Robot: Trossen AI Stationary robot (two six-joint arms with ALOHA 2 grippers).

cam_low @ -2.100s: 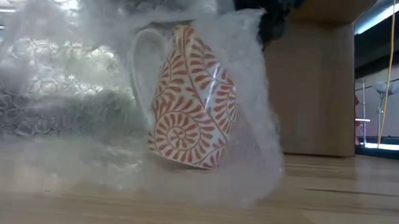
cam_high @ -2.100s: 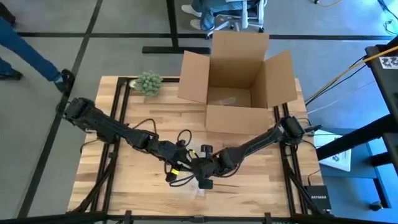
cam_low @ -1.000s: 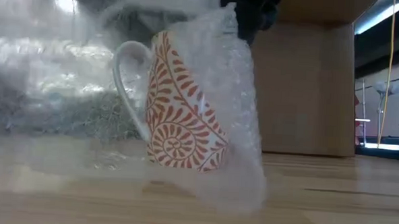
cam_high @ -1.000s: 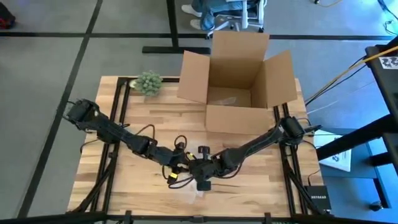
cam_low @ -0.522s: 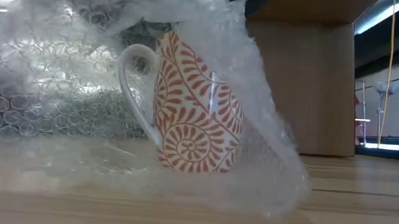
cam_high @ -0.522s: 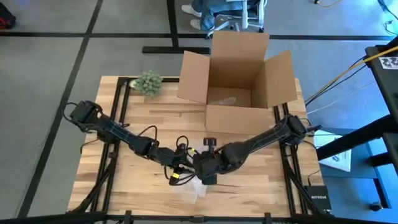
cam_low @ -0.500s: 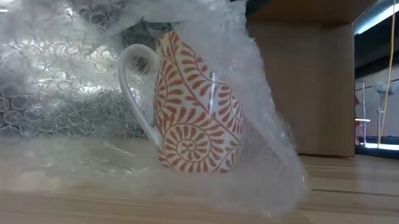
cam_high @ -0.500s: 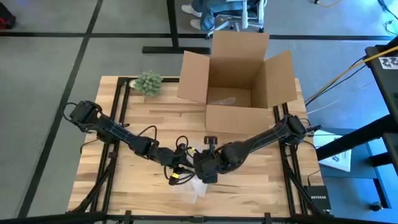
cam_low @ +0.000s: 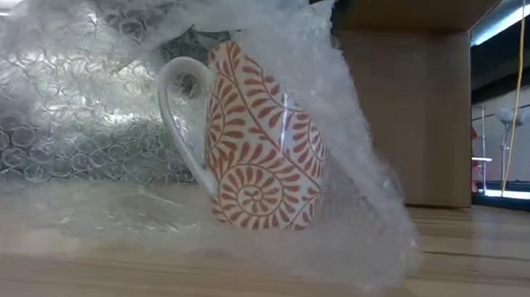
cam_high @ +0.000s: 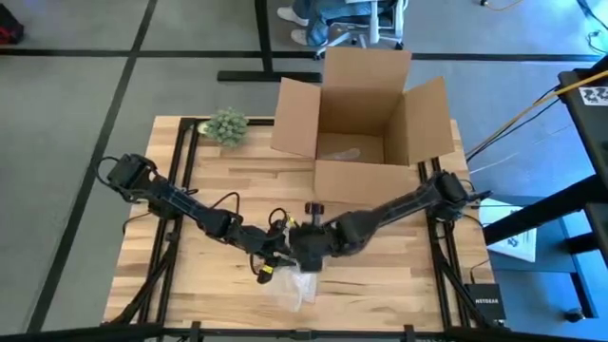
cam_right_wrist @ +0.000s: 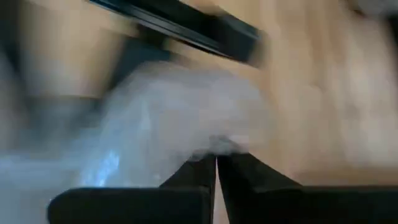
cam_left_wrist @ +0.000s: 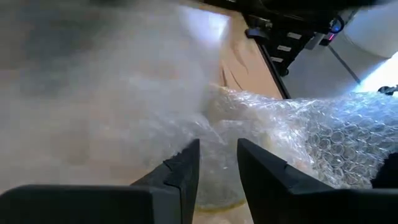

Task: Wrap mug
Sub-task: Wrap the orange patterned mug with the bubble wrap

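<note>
A white mug [cam_low: 260, 148] with an orange leaf pattern stands on the table near its front edge, leaning slightly, handle [cam_low: 172, 118] toward the table's left. Clear bubble wrap [cam_low: 95, 132] lies under it and drapes over its top and right side [cam_low: 352, 197]. My left gripper [cam_high: 273, 251] and my right gripper [cam_high: 302, 249] meet over the mug, the right one shut on the bubble wrap [cam_high: 294, 285], the left one's fingers apart. The high view shows no part of the mug, which the arms and the wrap hide. My left gripper has a bunched part of the bubble wrap [cam_left_wrist: 217, 140] between its two fingers; how many layers cannot be told. The wrap spreads away from the fingers toward the table. My right gripper pinches a gathered edge of the bubble wrap [cam_right_wrist: 219, 147] between its nearly closed fingertips, from above. The sheet falls away below them over the mug.
An open cardboard box [cam_high: 366, 119] stands at the table's far side, and its wall [cam_low: 410, 110] rises right behind the mug. A small green plant [cam_high: 226, 125] sits at the far left corner. Bare wood lies to the left and right of the wrap.
My right gripper has moved with its edge of wrap toward the far edge and a little left, drawing the sheet over the mug's top. The mug, tilted a second ago, still leans about as much. The wrap's flap has spread down its right side.
</note>
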